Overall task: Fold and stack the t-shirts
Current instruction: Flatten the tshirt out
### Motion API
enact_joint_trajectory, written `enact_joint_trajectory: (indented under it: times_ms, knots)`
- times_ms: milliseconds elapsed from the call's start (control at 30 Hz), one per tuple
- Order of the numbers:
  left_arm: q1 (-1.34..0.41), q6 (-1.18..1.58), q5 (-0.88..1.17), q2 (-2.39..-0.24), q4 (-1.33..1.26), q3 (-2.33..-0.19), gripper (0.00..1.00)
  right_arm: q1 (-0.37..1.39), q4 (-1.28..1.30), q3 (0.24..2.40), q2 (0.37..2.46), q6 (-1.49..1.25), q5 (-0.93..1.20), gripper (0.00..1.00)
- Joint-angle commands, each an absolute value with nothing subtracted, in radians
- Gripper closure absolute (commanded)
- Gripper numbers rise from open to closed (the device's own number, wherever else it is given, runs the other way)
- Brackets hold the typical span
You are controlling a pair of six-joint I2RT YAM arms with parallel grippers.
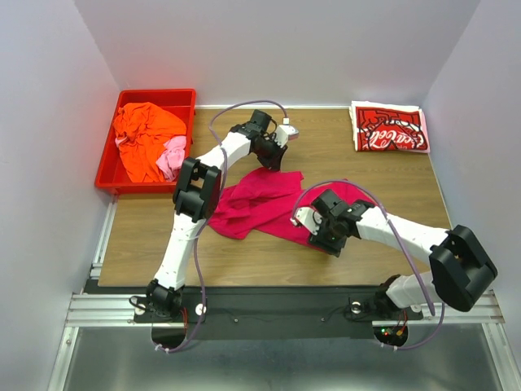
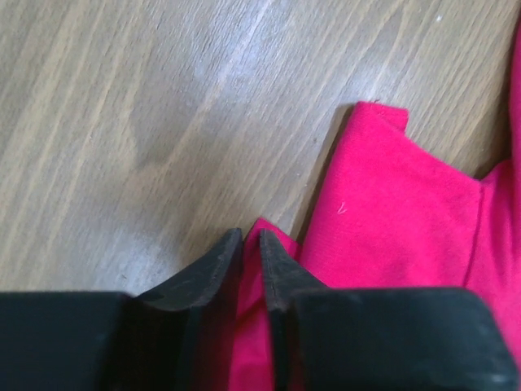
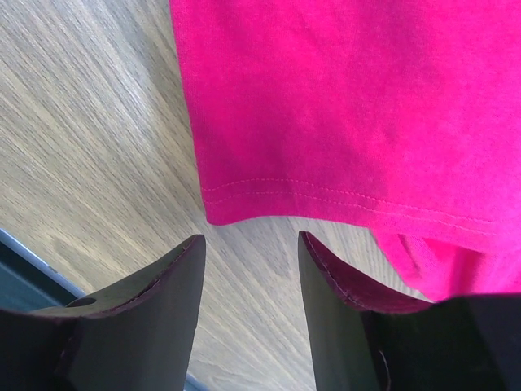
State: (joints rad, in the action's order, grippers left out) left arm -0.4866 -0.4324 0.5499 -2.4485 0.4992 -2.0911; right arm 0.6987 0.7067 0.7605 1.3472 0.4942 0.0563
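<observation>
The left hand [image 2: 251, 240] has its two black fingers [image 2: 213, 269] drawn almost together, pinching a small fold of the magenta-pink t-shirt [image 2: 391, 204] that pokes up between the tips. Just beyond this fold, in the wrist view, a squared corner of the same shirt lies flat on the wood-grain desk [image 2: 163, 122]. The bare desk fills the upper left of that frame. The right hand [image 3: 251, 244] stands with its fingers apart. Only bare desk shows between them, and the stitched hem of the shirt runs across the frame just above the tips (more of the cloth bunches beside the finger at the lower right, but I cannot tell whether it touches). From above, the magenta-pink t-shirt lies rumpled and spread at the middle of the desk. The left hand [image 1: 273, 155] is at the shirt's upper edge and the right hand [image 1: 313, 232] at its lower right edge. Well apart from it, in the upper right corner of the desk, a red-and-white Coca-Cola t-shirt [image 1: 389, 129] lies folded into a neat rectangle. At the upper left, a red plastic bin [image 1: 155, 96] holds a crumpled orange t-shirt [image 1: 145, 134], and a light pink t-shirt [image 1: 172, 155] is tucked at the orange one's right side.
</observation>
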Motion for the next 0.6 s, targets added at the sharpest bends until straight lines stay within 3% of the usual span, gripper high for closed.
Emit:
enact_joint_trajectory:
  times_ms: [0, 67, 133, 567]
  knots:
    - [-0.486, -0.445, 0.572, -2.434, 0.515, -2.085, 0.86, 0.692, 0.713, 0.814, 1.376, 0.506, 0.089, 0.45]
    - [-0.483, -0.445, 0.574, -2.422, 0.515, -2.077, 0.96, 0.693, 0.715, 0.822, 1.397, 0.517, 0.118, 0.45]
    - [-0.482, -0.445, 0.575, -2.418, 0.515, -2.072, 1.00, 0.693, 0.713, 0.827, 1.413, 0.522, 0.121, 0.45]
    - [-0.482, -0.440, 0.569, -2.425, 0.518, -2.086, 1.00, 0.693, 0.700, 0.808, 1.454, 0.534, 0.138, 0.48]
